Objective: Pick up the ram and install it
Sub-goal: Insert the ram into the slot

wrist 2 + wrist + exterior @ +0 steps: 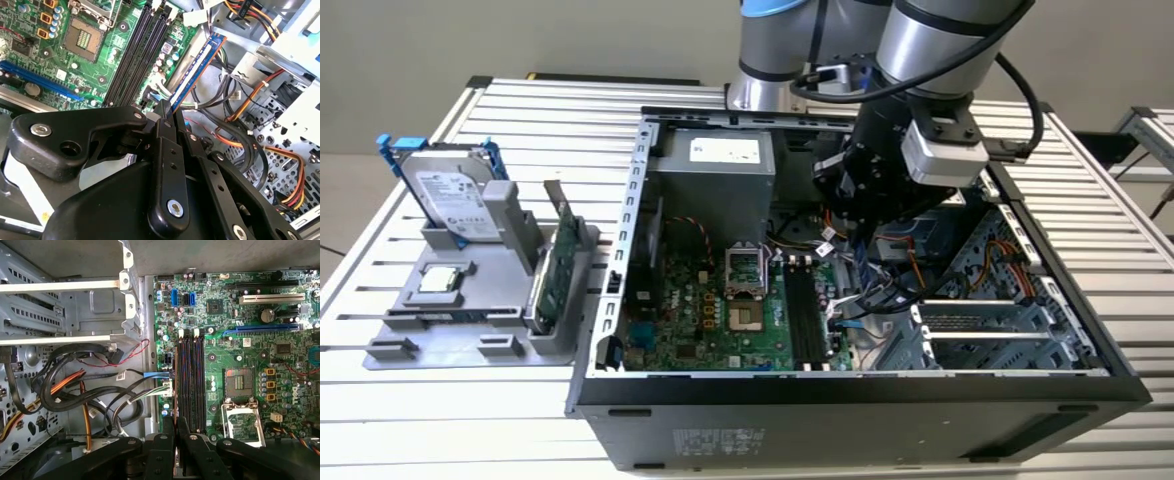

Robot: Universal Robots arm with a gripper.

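1 of 2 steps looks done from where I'm standing: the pickup. The gripper (175,117) has its fingers (167,150) clamped near the middle of the ram (197,65), and the rest of the stick pokes out on both sides of them, blue and orange along its edge.

The arm is reaching down into the open case (640,200), roughly at its middle. In the first wrist view the ram (175,390) shows edge-on, running parallel to the black memory slots (192,385) on the motherboard (250,355). It sits just beside them, on the side where the cables (90,390) pile up. So it's lined up lengthwise but not over a slot, and I can't tell how high above the board it is.

The install part is what's left, I'd say. All the slots look empty, and the stick isn't seated in any of them.

Over by the table (507,110) edge on the exterior view's left, the grey tray (400,350) has the hard drive (454,190) and the green card (554,270) standing in it.
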